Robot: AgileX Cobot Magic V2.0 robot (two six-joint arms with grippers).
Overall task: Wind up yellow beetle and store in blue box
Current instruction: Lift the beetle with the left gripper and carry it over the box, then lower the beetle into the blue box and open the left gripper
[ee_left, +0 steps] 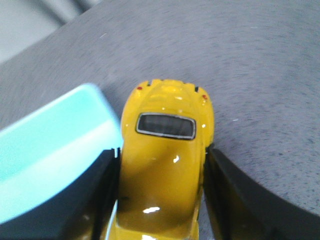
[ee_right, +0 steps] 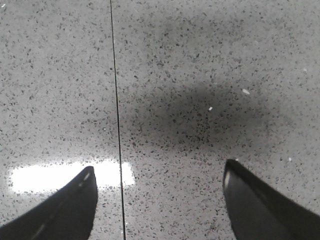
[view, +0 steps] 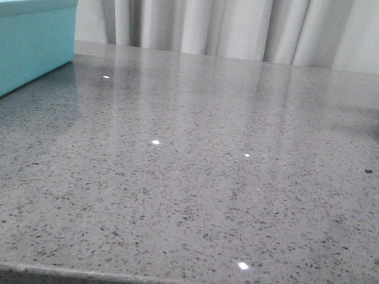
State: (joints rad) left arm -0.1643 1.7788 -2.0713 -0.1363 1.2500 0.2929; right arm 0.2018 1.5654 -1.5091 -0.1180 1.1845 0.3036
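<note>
The yellow beetle [ee_left: 167,165] is being held between the two dark fingers [ee_left: 100,200] of the left gripper [ee_left: 162,195], which is clamping the glossy body on both flanks, the rear window and tail pointing away from the wrist. The blue box [ee_left: 55,160] is lying just beside the gripper's one finger and lower than the car, with the speckled grey tabletop [ee_left: 240,65] spreading beyond the beetle's tail; whether the wheels are touching anything cannot be told from this view. The right gripper [ee_right: 160,200] is hanging spread apart and empty over bare tabletop, its fingers casting a soft shadow beneath. In the front view the box [view: 22,47] is sitting at the far left of the table and only a dark fingertip of the right gripper is showing, at the top right edge. Judged from this, the storing step is in hand: the grip is best kept firm on the slippery shell, the car carried level over the box opening, and let go only once it is low inside.
</note>
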